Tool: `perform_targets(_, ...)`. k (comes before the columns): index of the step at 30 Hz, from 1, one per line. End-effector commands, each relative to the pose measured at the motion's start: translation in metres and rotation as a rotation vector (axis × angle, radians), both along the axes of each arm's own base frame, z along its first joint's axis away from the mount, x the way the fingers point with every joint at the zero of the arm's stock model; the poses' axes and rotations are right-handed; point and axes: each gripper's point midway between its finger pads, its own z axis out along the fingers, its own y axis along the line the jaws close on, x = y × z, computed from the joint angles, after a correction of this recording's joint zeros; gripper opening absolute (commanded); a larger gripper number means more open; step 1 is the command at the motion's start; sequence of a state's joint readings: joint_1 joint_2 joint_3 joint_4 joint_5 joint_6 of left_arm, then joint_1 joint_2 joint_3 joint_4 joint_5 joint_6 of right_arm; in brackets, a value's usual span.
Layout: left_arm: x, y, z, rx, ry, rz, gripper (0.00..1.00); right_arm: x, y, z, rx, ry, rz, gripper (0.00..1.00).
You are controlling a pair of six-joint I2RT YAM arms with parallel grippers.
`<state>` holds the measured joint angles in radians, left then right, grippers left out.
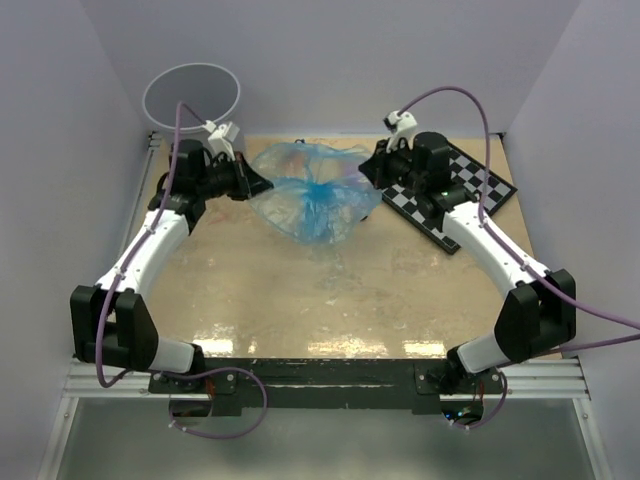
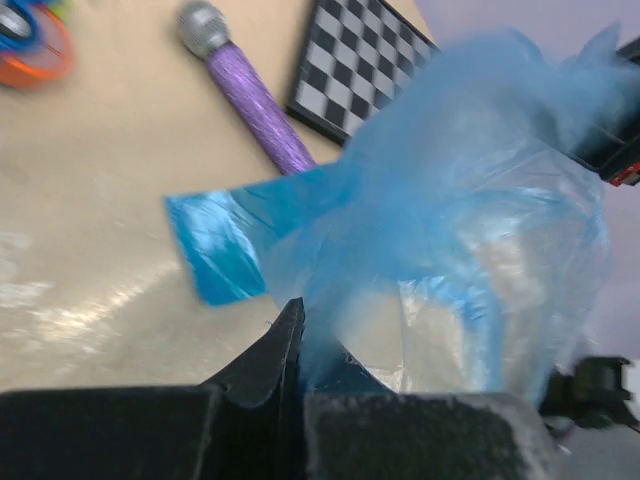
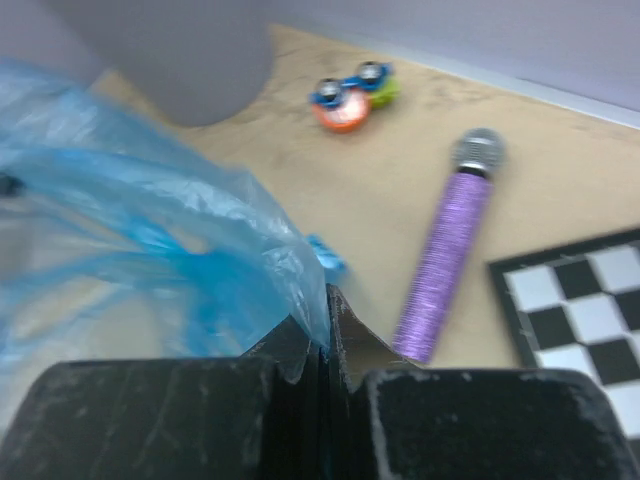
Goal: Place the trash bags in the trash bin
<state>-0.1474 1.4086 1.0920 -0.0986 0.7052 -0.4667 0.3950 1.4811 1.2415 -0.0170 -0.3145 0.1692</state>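
Holding: left gripper [image 1: 258, 186] and right gripper [image 1: 370, 170] both clamp trash bag [image 1: 315, 200] | bag outside trash bin [image 1: 191, 65]

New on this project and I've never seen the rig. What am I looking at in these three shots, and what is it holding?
Two robot arms are bolted at the near edge of a table, each ending in a two-finger gripper. The wide picture comes from a fixed camera above and behind them. The other two come from a camera on each wrist, so the black shapes at the bottom are that arm's own gripper. The left gripper and the right gripper are both shut on one blue trash bag, which is spread between them. The grey trash bin stands at the far left. Also on the table are a purple microphone, a checkerboard and a small orange, blue and green toy.
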Motion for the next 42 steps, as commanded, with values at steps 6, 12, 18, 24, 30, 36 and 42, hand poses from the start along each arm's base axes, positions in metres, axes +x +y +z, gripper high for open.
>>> perform_targets(6,0.037,0.026,0.069,0.123,-0.202,0.09,0.0,0.001,-0.039,0.058,-0.044,-0.19,-0.064,0.0)
perform_targets(12,0.04,0.005,0.118,0.02,-0.299,-0.023,0.0,-0.013,-0.016,0.096,-0.01,-0.267,0.019,0.0)
perform_targets(18,0.036,-0.01,0.117,0.033,-0.329,-0.073,0.0,-0.004,-0.013,0.113,0.01,-0.278,0.007,0.0)
perform_targets(24,0.022,-0.009,0.054,0.09,-0.151,-0.092,0.0,0.008,-0.027,0.063,-0.1,-0.169,-0.06,0.0)
perform_targets(30,0.007,-0.025,0.018,0.055,-0.061,-0.138,0.0,0.004,-0.02,0.011,-0.202,-0.087,0.035,0.0)
perform_targets(36,0.109,-0.007,0.046,0.203,-0.157,-0.045,0.0,0.081,-0.021,0.05,-0.39,-0.251,0.018,0.0)
perform_targets(42,0.171,0.003,0.222,0.224,-0.729,0.099,0.0,0.13,-0.024,0.22,-0.265,-0.651,-0.147,0.0)
